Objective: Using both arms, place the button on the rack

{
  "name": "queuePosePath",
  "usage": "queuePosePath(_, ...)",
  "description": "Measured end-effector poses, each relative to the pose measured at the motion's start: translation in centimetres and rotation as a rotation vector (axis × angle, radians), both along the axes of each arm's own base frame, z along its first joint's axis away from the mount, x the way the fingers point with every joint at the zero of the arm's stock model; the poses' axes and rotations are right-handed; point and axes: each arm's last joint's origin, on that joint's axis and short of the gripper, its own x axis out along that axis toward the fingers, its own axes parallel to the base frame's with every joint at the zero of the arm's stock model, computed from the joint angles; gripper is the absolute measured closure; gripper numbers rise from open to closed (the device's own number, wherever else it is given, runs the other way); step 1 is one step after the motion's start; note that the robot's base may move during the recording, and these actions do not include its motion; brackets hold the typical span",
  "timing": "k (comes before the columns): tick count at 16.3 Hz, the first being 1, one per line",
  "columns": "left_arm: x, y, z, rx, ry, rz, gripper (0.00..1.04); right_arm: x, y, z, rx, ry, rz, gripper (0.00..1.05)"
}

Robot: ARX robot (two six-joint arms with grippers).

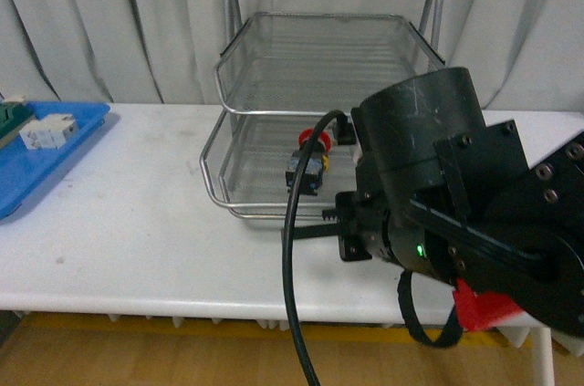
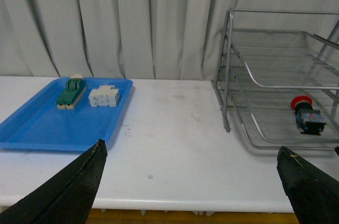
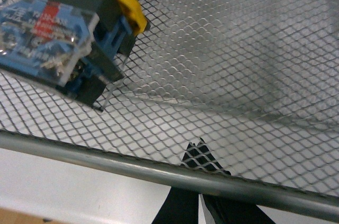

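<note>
The button (image 1: pixel 307 164), with a red cap, black body and blue-red end block, lies on its side on the mesh floor of the rack's (image 1: pixel 239 211) lowest tray. It also shows in the left wrist view as the button (image 2: pixel 307 117) inside the rack (image 2: pixel 228 75). Close up, the button (image 3: pixel 63 28) rests on the mesh just behind the rack's front tube (image 3: pixel 106 161). My right gripper (image 3: pixel 197 149) is shut and empty, its tips under that front tube, below the mesh. From the front, the right gripper (image 1: pixel 315 226) sits at the tray's front edge. My left gripper (image 2: pixel 190 150) hangs open over the bare table.
A flat blue tray (image 1: pixel 64 162) lies at the table's left, holding a white blocky part (image 2: pixel 104 97) and a green-and-cream terminal block (image 2: pixel 71 94). A black cable (image 1: pixel 290 258) loops down in front of the rack. White curtains close off the back.
</note>
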Motion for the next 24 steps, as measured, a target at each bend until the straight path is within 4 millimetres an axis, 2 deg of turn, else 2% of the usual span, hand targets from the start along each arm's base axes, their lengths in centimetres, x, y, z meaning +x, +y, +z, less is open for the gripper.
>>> queuePosePath(2,0.0,0.0,0.0,0.000,0.000,0.000,0.07,2.9,0.2,0.4,-0.011,-0.035,-0.024,1.03)
queuePosePath(4,0.0,0.0,0.0,0.000,0.000,0.000,0.07,6.7,-0.1,-0.4,-0.026,-0.078,-0.067,1.03)
queuePosePath(5,0.0,0.0,0.0,0.000,0.000,0.000,0.07,6.9,-0.4,-0.4,-0.025,-0.084,-0.064,1.03)
queuePosePath(6,0.0,0.0,0.0,0.000,0.000,0.000,0.07,6.0,-0.7,0.1,-0.008,-0.103,-0.047,1.03)
queuePosePath(8,0.0,0.0,0.0,0.000,0.000,0.000,0.07,2.1,-2.1,2.7,0.075,-0.154,0.001,1.03)
queuePosePath(9,0.0,0.0,0.0,0.000,0.000,0.000,0.07,-0.7,-3.3,4.7,0.125,-0.223,0.011,1.03)
queuePosePath(10,0.0,0.0,0.0,0.000,0.000,0.000,0.07,-3.5,-5.0,6.5,0.219,-0.275,0.022,0.94)
queuePosePath(11,0.0,0.0,0.0,0.000,0.000,0.000,0.07,-5.2,-6.2,6.9,0.214,-0.473,-0.081,0.97)
queuePosePath(12,0.0,0.0,0.0,0.000,-0.003,-0.002,0.07,-6.8,-8.1,5.9,0.112,-0.555,-0.190,1.03)
queuePosePath(13,0.0,0.0,0.0,0.000,0.003,0.003,0.07,-8.5,-9.7,5.1,0.046,-0.570,-0.218,1.03)
queuePosePath(16,0.0,0.0,0.0,0.000,0.001,0.002,0.07,-11.7,-12.7,7.5,0.030,-0.674,-0.229,1.03)
queuePosePath(18,0.0,0.0,0.0,0.000,0.001,0.002,0.07,-13.8,-14.1,6.9,-0.009,-0.590,-0.214,1.03)
queuePosePath(20,0.0,0.0,0.0,0.000,0.001,0.002,0.07,-15.5,-15.1,8.3,0.009,-0.657,-0.221,1.03)
queuePosePath(24,0.0,0.0,0.0,0.000,0.001,0.002,0.07,-17.9,-16.2,7.9,0.003,-0.627,-0.217,1.03)
